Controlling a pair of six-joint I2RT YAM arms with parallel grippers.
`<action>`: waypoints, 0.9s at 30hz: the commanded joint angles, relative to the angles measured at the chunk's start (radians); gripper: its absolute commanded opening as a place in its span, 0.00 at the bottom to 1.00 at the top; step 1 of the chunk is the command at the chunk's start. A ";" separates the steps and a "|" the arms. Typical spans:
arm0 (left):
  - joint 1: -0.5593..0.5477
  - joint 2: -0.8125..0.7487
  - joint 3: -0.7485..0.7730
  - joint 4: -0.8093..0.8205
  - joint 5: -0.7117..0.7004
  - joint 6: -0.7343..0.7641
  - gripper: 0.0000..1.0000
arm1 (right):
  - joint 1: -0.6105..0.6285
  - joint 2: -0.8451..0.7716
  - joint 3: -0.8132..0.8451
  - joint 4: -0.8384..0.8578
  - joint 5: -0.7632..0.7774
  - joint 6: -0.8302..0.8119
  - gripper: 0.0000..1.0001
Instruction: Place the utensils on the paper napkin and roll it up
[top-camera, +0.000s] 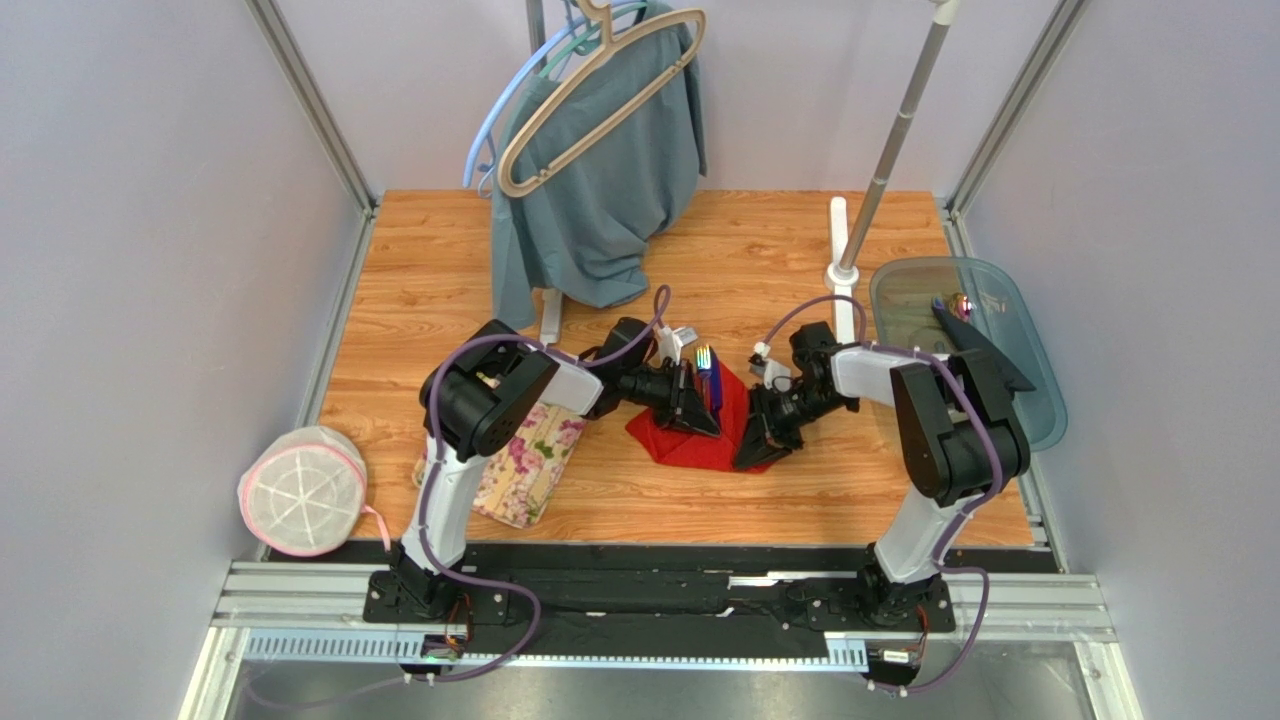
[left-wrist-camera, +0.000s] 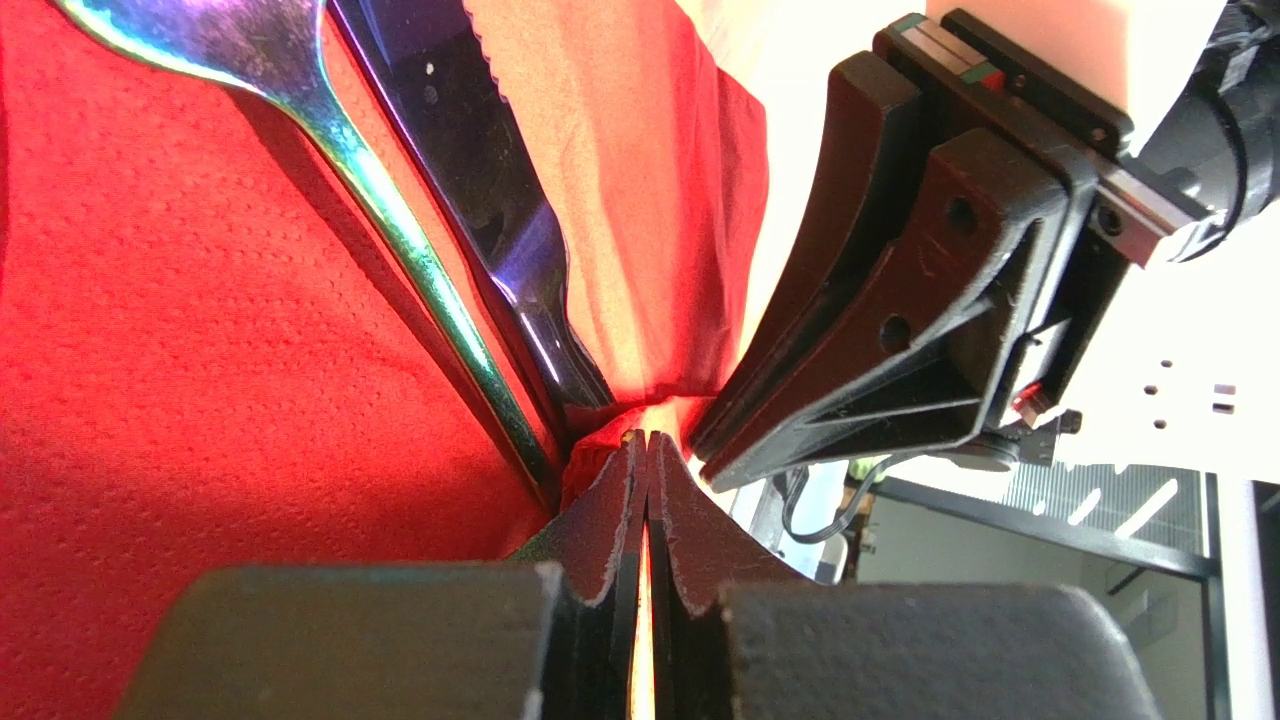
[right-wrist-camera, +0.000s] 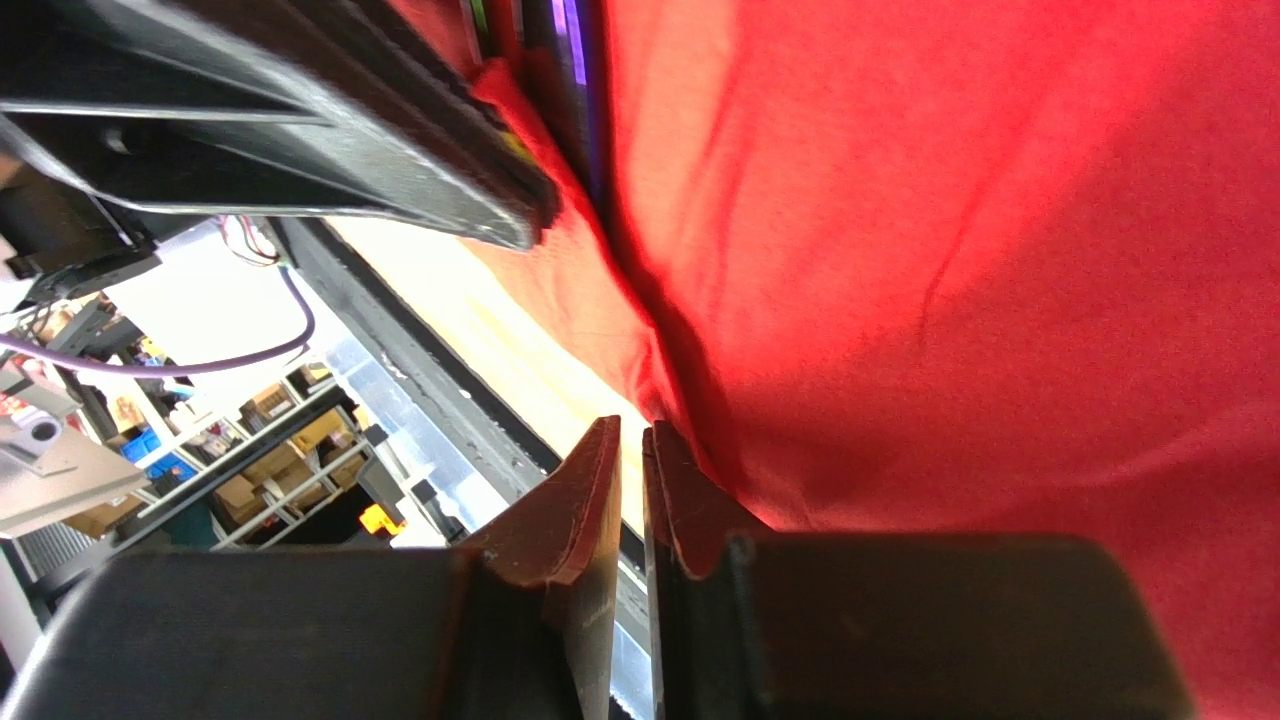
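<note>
The red paper napkin (top-camera: 691, 435) lies crumpled mid-table between both grippers. The utensils (top-camera: 706, 372) lie on its far part. In the left wrist view an iridescent fork handle (left-wrist-camera: 406, 255) and a dark blue knife (left-wrist-camera: 489, 210) lie on the napkin (left-wrist-camera: 181, 390), running toward my fingertips. My left gripper (top-camera: 700, 408) (left-wrist-camera: 646, 450) is shut, pinching a fold of the napkin's edge. My right gripper (top-camera: 754, 444) (right-wrist-camera: 631, 443) is shut with a hairline gap; the napkin (right-wrist-camera: 962, 255) drapes against the outside of one finger, not between them. The two grippers' tips almost touch.
A floral padded cloth (top-camera: 529, 458) lies left of the napkin. A grey-green garment (top-camera: 601, 180) behind an empty beige hanger (top-camera: 594, 90) hangs at the back. A white stand pole (top-camera: 890, 158), a tinted tray (top-camera: 984, 353) at right, a round pink-white mesh pouch (top-camera: 305, 491) at front left.
</note>
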 joint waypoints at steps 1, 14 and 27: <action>0.012 0.013 0.025 -0.023 -0.013 0.038 0.04 | -0.002 0.024 0.032 -0.032 0.032 -0.034 0.14; 0.012 0.011 0.028 -0.032 -0.017 0.043 0.03 | -0.140 -0.157 0.040 -0.082 0.005 0.025 0.69; 0.011 0.014 0.023 -0.026 -0.017 0.041 0.03 | -0.183 -0.146 0.058 -0.115 0.327 0.012 0.93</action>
